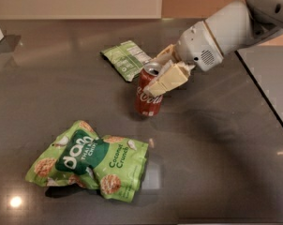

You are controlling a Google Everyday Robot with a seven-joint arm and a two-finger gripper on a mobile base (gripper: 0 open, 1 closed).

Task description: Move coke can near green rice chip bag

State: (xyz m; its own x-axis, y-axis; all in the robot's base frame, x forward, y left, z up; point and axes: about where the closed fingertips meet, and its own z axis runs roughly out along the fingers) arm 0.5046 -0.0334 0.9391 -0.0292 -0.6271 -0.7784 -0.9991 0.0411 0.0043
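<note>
The dark tabletop (226,149) fills the frame. A white arm (226,32) reaches in from the upper right. The lime-green bag (92,158) lies crumpled at lower left. A smaller green packet (127,59) lies flat at upper centre. Between them, just below the packet, is the red can (147,102), near the bag but apart from it. The tool (154,74) grips it, one cream finger across the front and one behind.

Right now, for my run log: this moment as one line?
gripper: over table middle, shut on coke can | coke can: apart from green rice chip bag | small green packet: behind coke can
</note>
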